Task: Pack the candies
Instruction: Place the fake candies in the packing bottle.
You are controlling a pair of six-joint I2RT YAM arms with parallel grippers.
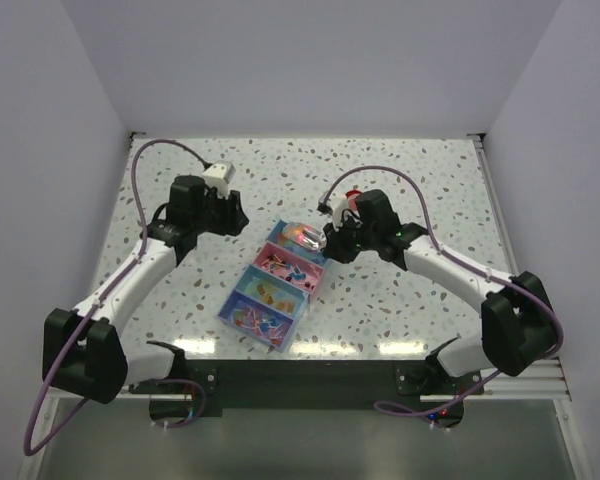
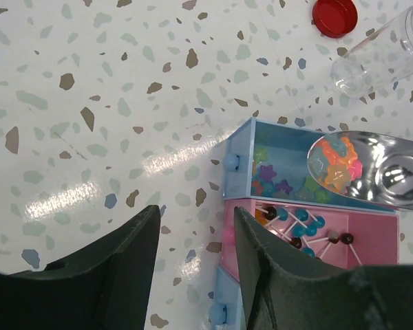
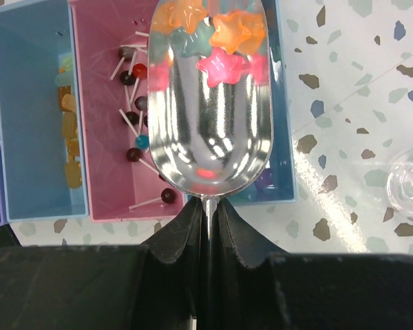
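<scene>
One: Several of the candies (image 3: 224, 65), star-shaped ones, lie heaped at the front lip of the scoop (image 3: 210, 144). The others we can see are in the far blue compartment (image 2: 275, 134) of the tray (image 1: 250, 285), which sits mid-table, a little toward the near edge.

Two: We agree. Our right tool (image 3: 206, 206) is clenched on the scoop's thin handle, with the bowl over that same compartment. Our left tool (image 2: 196, 220) is released, fingers spread with nothing between them. It hovers over bare table (image 2: 89, 103), just off the tray's side that faces the left edge.

One: So what worries us?

Two: The load rides at the very lip. If we tip the wrist forward while carrying it, stars could slide off onto the table, or into the pink compartment (image 2: 378, 240) among the lollipops (image 2: 299, 220).

One: And the clear jar (image 2: 382, 51) toward the far edge, with the red lid (image 2: 334, 15) off beside it?

Two: We judge that is where the scoop goes next. Its mouth looks no wider than the scoop's bowl, so a quick pour could scatter candies around it. Nothing holds the jar, so a nudge from the scoop might shove or topple it. We cannot tell whether it stands upright or lies down.

One: Then we would want the left tool steadying the jar first.

Two: Yes. The thin handle may also twist in a pinch, so we should move level and slow.
</scene>
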